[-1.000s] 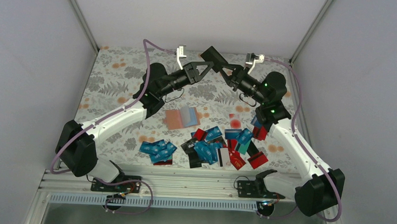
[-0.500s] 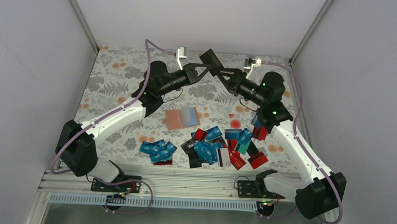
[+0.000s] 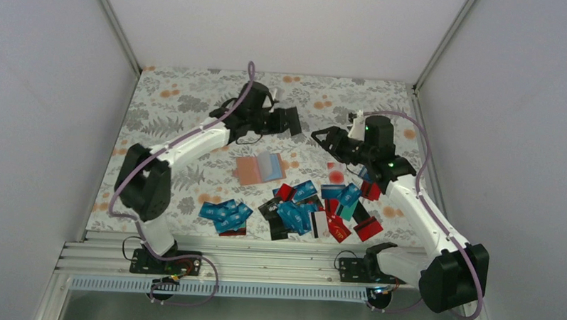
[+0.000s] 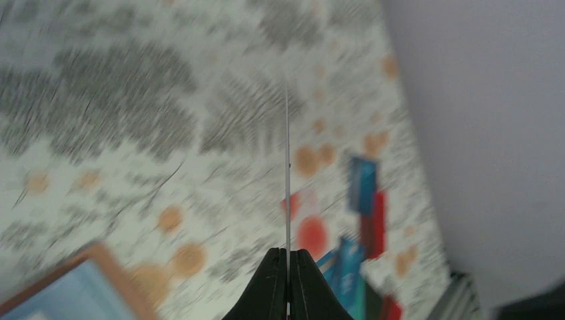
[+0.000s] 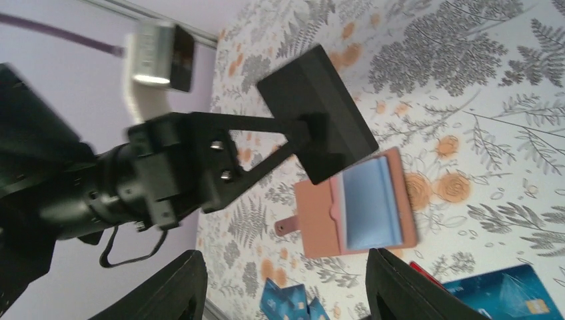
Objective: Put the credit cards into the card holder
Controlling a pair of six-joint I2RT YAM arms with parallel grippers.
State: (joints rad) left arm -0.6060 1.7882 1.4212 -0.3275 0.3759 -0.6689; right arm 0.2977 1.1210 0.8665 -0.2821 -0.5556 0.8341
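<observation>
Pinches a black card [image 5: 333, 100] in the left gripper [image 4: 288, 255], raised over the surface [image 3: 176, 106] just beyond the card holder [image 3: 247, 171]. Holds the right gripper [image 3: 324, 138] wide and empty nearby. Shows the card holder lying open, other credit cards [image 3: 293, 216] heaped nearer the bases

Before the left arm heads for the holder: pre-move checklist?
1. Grip: left pincer shut on black card: ok.
2. Clearance: right pincer open and apart from the card: ok.
3. Target: holder lies open, face up, with a blue sleeve inside: ok.
4. Holder steadied: not ok, nothing touches it.
5. Card lined up with the pocket: cannot tell; it is held in the air above the table.
</observation>
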